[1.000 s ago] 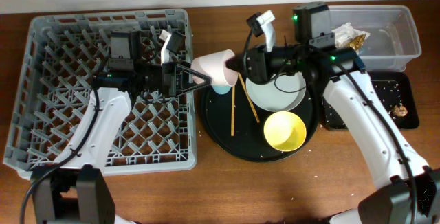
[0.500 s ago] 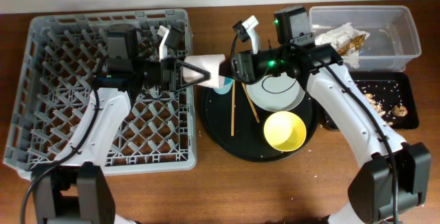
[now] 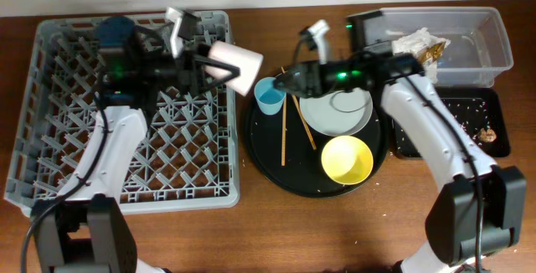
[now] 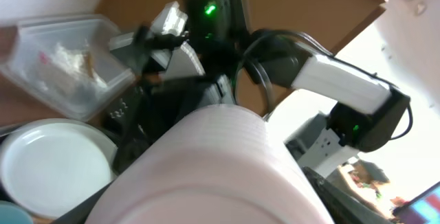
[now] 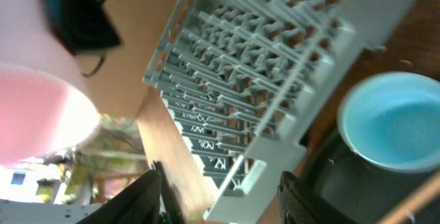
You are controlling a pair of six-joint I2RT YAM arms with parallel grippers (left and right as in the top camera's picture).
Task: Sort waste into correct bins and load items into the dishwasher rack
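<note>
My left gripper [image 3: 219,65] is shut on the small pink cup [image 3: 239,61] and holds it on its side above the right edge of the grey dishwasher rack [image 3: 134,196]. In the left wrist view the pink cup [image 4: 220,172] fills the lower frame. My right gripper [image 3: 283,79] hangs open just right of the cup, apart from it. Nothing lies between its fingers [image 5: 152,195] in the right wrist view, where the pink cup [image 5: 34,110] is at the left. The light blue cup [image 3: 270,99], white plate [image 3: 337,112], yellow bowl [image 3: 347,158] and chopsticks [image 3: 284,131] lie on the round black tray [image 3: 276,172].
The clear tub [image 3: 477,51] at the back right holds crumpled napkins [image 3: 419,43]. In front of it the shallow black tray [image 3: 456,126] carries food scraps [image 3: 488,133]. The right arm stretches across the plate toward the rack.
The right gripper opened and let go of the pink cup. The left gripper closed on it and carried it left and back, over the rack's edge.
</note>
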